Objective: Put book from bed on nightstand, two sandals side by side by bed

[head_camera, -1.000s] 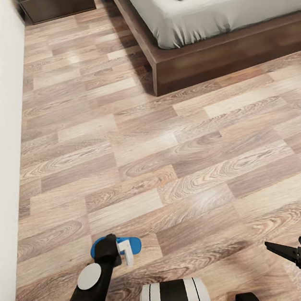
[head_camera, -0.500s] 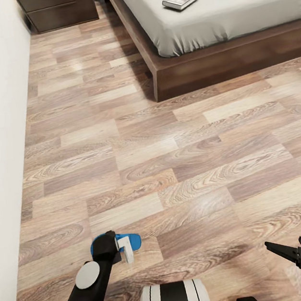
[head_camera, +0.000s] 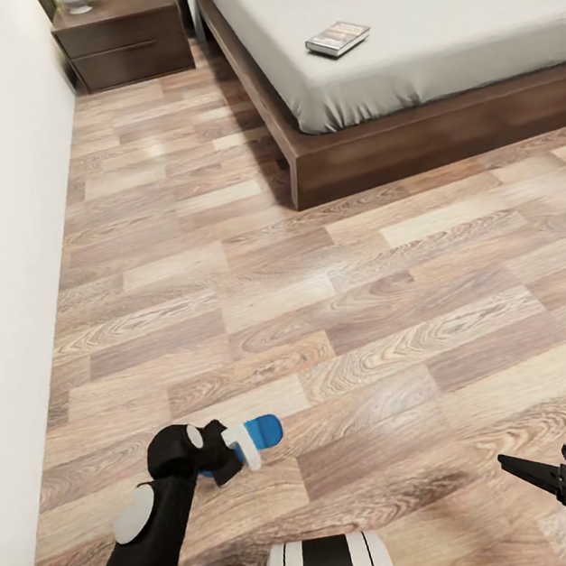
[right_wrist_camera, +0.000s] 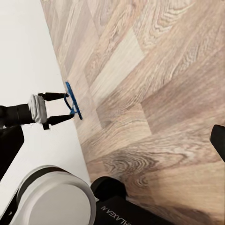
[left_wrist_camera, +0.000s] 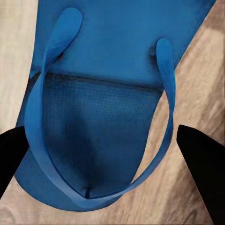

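head high, wrists low, sharing sandal

The floor is light wood plank with clear grain and a soft sheen; the bed has a dark smooth wooden frame and matt grey cloth (slightly wrinkled); the sandal looks rubbery, finely textured

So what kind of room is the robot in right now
Most likely a bedroom. A large low bed with a grey mattress and dark wood frame stands on the wood-plank floor, and a two-drawer nightstand sits beside it against the white wall.
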### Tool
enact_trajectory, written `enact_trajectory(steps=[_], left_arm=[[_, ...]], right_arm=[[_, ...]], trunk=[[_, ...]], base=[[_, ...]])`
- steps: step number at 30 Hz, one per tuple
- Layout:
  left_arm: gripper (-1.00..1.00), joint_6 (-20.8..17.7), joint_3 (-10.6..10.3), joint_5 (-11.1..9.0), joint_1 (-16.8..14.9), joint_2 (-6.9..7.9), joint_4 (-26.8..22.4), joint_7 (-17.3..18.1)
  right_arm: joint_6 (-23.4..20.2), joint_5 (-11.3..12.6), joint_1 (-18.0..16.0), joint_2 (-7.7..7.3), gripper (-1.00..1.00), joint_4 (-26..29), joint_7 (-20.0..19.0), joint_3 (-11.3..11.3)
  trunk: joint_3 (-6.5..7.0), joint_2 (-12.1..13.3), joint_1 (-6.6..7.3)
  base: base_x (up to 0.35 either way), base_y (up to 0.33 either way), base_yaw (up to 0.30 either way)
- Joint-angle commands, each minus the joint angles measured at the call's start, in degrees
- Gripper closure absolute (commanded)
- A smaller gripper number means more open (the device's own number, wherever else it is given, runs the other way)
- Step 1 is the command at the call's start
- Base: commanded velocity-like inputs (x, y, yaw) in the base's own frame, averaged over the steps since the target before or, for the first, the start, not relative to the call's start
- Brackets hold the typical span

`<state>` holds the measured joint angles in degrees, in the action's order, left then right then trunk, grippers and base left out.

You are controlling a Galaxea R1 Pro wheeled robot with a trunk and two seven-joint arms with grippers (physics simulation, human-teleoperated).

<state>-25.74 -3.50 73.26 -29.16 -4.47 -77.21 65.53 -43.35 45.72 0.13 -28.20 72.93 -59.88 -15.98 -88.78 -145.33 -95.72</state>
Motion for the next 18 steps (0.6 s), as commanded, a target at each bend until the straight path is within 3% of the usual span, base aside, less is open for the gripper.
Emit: enact_trajectory(steps=[1,3,4,7,11,13,16,17,18], left_arm=[[1.0,-0.7,1.1,-1.2,0.0,-0.01,-0.5,0.4],[1.0,-0.9,5.9,-7.3,0.0,-0.01,-1.4,0.5],[1.0,-1.0,7.0,-8.9,0.0,0.01,-1.5,0.5],[1.0,-1.0,11.3,-17.6,0.0,0.22,-1.7,0.5],[1.0,-0.9,12.6,-20.8,0.1,1.43,-1.0,0.2],[1.0,-0.9,14.6,-22.1,0.3,1.92,-0.6,0.3],[1.0,-0.8,21.2,-26.3,0.6,2.12,-0.4,0.4],[1.0,-0.7,24.4,-29.4,0.7,2.11,-0.2,0.4],[1.0,-0.6,26.0,-31.5,0.8,2.1,0.5,0.5]], right_arm=[[-0.3,0.2,0.0,-0.01,-1.0,0.0,0.0,0.0],[-0.3,0.2,0.0,-0.01,-1.0,0.0,0.0,-0.1],[-0.3,0.2,0.0,-0.01,-1.0,0.0,0.0,-0.1],[-0.3,0.2,0.0,-0.01,-1.0,0.0,0.0,-0.2],[-0.3,0.2,0.0,-0.01,-1.0,0.0,0.0,-0.2],[-0.3,0.2,0.0,-0.01,-1.0,-0.1,0.1,-0.2],[-0.3,0.2,0.0,-0.01,-1.0,-0.1,0.2,-0.2],[-0.3,0.1,0.0,-0.01,-1.0,-0.1,0.4,-0.2],[-0.2,0.0,0.0,-0.01,-1.0,-0.1,0.5,-0.2]], trunk=[[0.19,0.0,0.03],[0.64,0.0,0.08],[0.86,0.0,0.11],[1.52,0.1,0.18],[2.41,0.1,0.29],[2.85,0.2,0.34],[3.52,0.2,0.41],[3.74,0.2,0.44],[3.96,0.2,0.47]], base=[[0.0,0.0,0.0],[0.0,0.0,0.0],[0.0,0.0,0.0],[0.0,0.0,0.0],[0.0,0.0,0.0],[0.0,0.0,0.0],[0.0,0.0,0.0],[0.0,0.0,0.0],[0.0,0.0,0.0]])
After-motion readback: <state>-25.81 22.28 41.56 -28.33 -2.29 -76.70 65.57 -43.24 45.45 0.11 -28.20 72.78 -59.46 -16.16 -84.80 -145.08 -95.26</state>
